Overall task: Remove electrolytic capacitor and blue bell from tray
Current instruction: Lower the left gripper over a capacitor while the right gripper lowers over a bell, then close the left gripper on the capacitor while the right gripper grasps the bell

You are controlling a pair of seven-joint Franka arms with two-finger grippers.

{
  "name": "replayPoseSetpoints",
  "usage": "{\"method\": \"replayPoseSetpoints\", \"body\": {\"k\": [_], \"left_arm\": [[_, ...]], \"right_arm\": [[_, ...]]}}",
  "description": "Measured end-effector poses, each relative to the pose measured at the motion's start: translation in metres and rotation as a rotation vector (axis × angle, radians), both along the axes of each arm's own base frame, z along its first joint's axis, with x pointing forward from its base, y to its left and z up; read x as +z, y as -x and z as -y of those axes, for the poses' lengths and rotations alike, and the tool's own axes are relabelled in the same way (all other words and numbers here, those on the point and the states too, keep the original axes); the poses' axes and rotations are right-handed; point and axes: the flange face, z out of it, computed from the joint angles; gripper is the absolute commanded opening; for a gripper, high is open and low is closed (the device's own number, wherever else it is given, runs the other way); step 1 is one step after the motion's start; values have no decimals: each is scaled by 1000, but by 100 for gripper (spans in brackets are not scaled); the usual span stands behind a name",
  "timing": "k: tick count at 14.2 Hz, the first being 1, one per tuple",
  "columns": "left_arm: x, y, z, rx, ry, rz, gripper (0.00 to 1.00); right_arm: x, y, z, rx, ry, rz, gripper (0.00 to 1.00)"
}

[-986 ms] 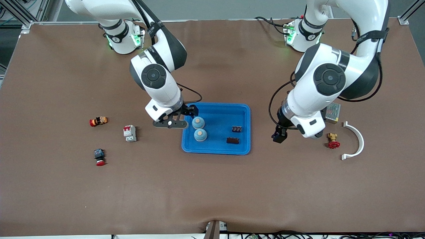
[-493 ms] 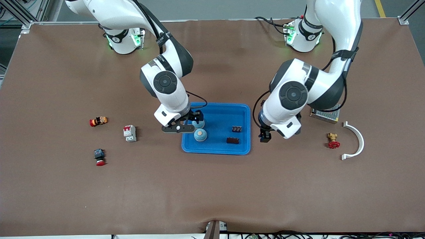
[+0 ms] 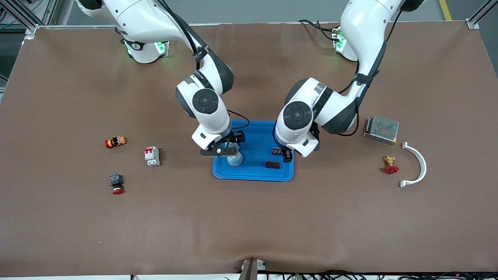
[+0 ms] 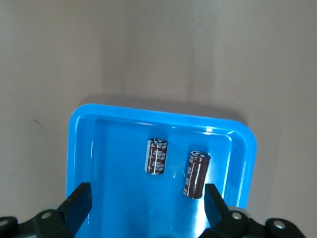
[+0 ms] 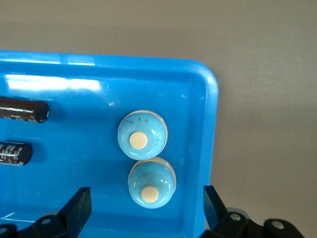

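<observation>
Both arms have swung in over the tray [image 3: 253,175] since a second ago: the left gripper [image 3: 287,154] came from near the valve [image 3: 390,165] and now hangs over the capacitors, and the right gripper [image 3: 227,147] has slid from the tray's rim to above the bells.

Both grippers stand wide open and hold nothing. Two capacitors [image 4: 156,156] lie on their sides in the tray toward the left arm's end, near each other but apart. Two blue bells [image 5: 142,134] sit upright toward the right arm's end, touching or almost so, close to the rim.

Your step is likely the descent to grasp. For the capacitor, set the fingers [image 4: 79,206] across its round body, not along its length, and centre on one only so it doesn't roll. For the bell, the pair leaves little room between them; take one from its free sides and keep a finger [image 5: 212,203] clear of the tray wall. Lift straight up before carrying out.
</observation>
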Motion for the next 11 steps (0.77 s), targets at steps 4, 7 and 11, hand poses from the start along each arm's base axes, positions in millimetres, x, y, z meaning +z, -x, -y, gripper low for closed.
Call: {"method": "replayPoseSetpoints", "body": {"k": [4, 7, 11], "left_arm": [[-40, 27, 14, -63, -27, 15, 100], [-64, 49, 21, -102, -27, 30, 100], [-67, 61, 23, -121, -27, 33, 100]], "right_arm": [[-10, 8, -11, 19, -10, 11, 100], [-28, 12, -15, 26, -18, 20, 100], [-49, 19, -12, 54, -15, 35, 100]]}}
